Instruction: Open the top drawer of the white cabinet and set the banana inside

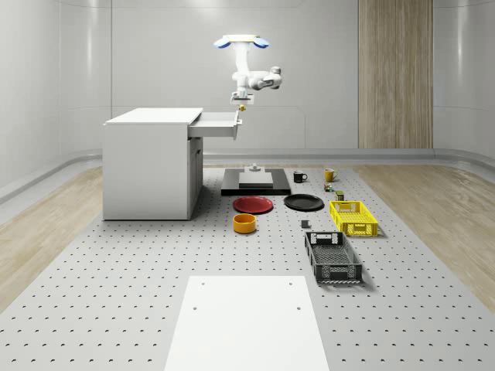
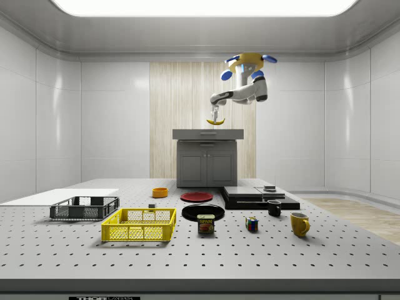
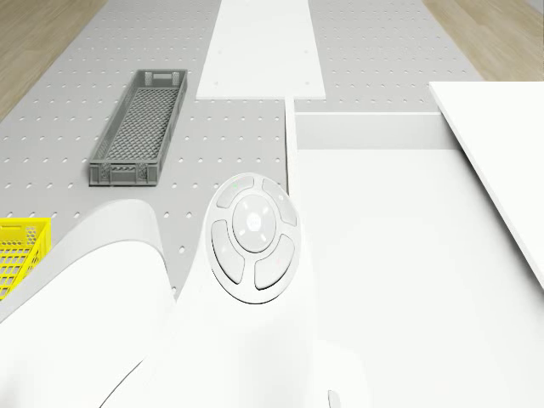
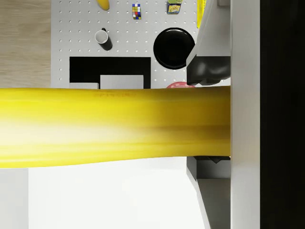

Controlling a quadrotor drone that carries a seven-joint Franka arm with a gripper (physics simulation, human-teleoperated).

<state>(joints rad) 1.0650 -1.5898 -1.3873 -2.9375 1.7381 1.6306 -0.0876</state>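
Note:
The white cabinet (image 1: 151, 166) stands at the whole-scene view's left with its top drawer (image 1: 216, 124) pulled out. The drone (image 1: 242, 42) hovers above the drawer's front end, arm hanging down. My gripper (image 1: 240, 99) is shut on the yellow banana (image 1: 241, 108), held just above the drawer's front edge. In the side view the banana (image 2: 215, 122) hangs under the gripper (image 2: 215, 115), a little above the cabinet top (image 2: 207, 134). In the wrist view the banana (image 4: 114, 126) lies crosswise, clamped between the dark fingers (image 4: 209, 71). The drone view looks down on the drawer's white inside (image 3: 408, 255).
On the floor beside the cabinet lie a black landing pad (image 1: 255, 182), a red plate (image 1: 253, 204), a black plate (image 1: 303, 202) and an orange bowl (image 1: 244, 223). A yellow basket (image 1: 353, 218) and a grey crate (image 1: 332, 257) sit further right, with mugs (image 1: 299, 177) behind.

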